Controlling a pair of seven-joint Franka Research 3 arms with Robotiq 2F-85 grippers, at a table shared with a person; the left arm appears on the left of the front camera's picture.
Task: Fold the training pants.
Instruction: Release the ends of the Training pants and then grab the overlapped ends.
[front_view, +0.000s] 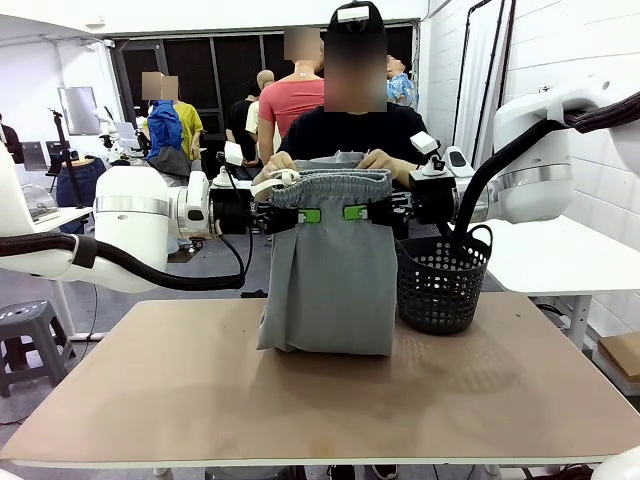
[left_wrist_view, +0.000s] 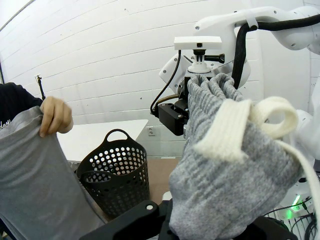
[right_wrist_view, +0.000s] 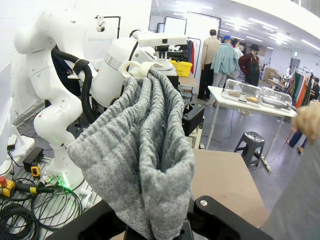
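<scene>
Plain light grey soft-fabric training pants (front_view: 330, 280) hang upright, with the lower end resting on the tan table (front_view: 300, 400) just left of the black mesh basket (front_view: 440, 285). Fabric looks limp and ribbed at the gathered waistband. The left gripper (front_view: 309, 214) and right gripper (front_view: 355, 212) each pinch the waistband, probably so the legs drape straight. The person's hands (front_view: 383, 160) hold the leg end up behind the waistband.

Bright, even overhead light; wrist views warp edgewise.
</scene>
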